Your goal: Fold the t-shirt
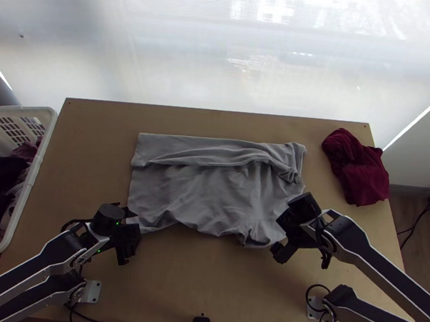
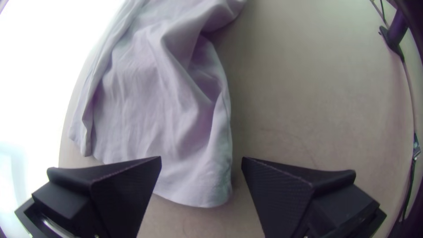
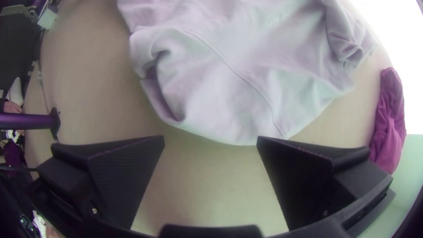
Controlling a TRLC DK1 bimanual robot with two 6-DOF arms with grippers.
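"Looking over our bench (image 1: 205,285), how far are we with the grey t-shirt (image 1: 203,199)?"

"We have it lying across the middle, its far side turned over in a long strip, rumpled towards the right end. We'd call that one fold made, so we're early on."

"What's left for us?"

"The near side, which lies unfolded with a wavy edge, then probably a fold across the length."

"Are we gripping anything?"

"No. Our left end effector (image 2: 201,157) stands wide, a corner of the grey t-shirt showing between its fingers. Our right end effector (image 3: 210,137) is wide too, near the right end."

"Then we likely pinch both near corners next, and we should take care that the far strip doesn't slip open."
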